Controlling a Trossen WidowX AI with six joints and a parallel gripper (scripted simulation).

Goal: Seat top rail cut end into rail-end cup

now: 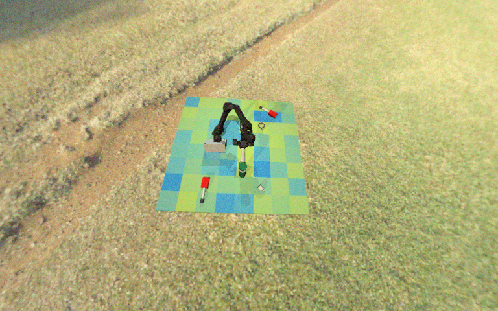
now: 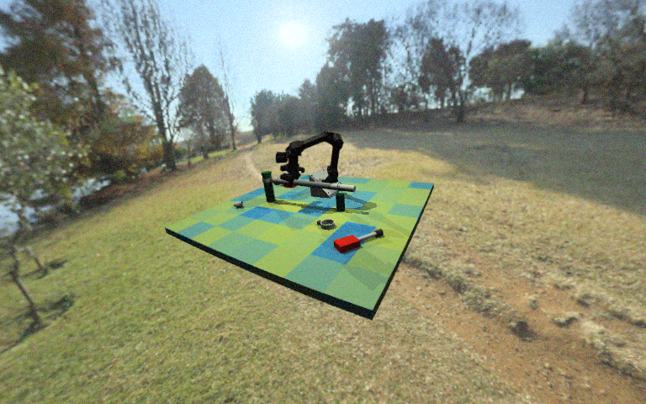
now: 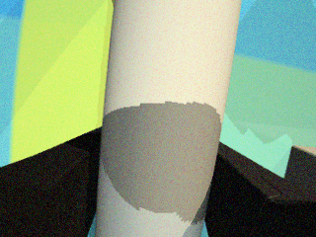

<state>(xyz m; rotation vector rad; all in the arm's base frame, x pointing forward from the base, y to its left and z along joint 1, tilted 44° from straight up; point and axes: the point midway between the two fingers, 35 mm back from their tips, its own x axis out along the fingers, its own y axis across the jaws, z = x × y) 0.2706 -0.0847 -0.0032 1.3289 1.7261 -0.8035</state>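
The grey top rail (image 1: 242, 156) (image 2: 320, 184) (image 3: 174, 59) lies level between two green posts. The big post (image 1: 242, 170) (image 2: 269, 190) stands at its near end, and the short post with the loop cap (image 2: 340, 202) carries its other end. The rail's cut end comes right up to the top of the big post. The cup and the band are too small to make out. My gripper (image 1: 242, 144) (image 2: 289, 179) (image 3: 156, 140) is shut on the rail close to the big post, with a dark finger on each side in the wrist view.
The checkered mat (image 1: 294, 172) (image 2: 285, 257) carries two red-headed tools (image 1: 204, 182) (image 1: 272, 113) (image 2: 346, 242), a loose ring (image 1: 260, 126) (image 2: 326, 222), a small grey fitting (image 1: 260, 187) (image 2: 238, 204) and the arm's grey base box (image 1: 214, 146). Grass surrounds the mat.
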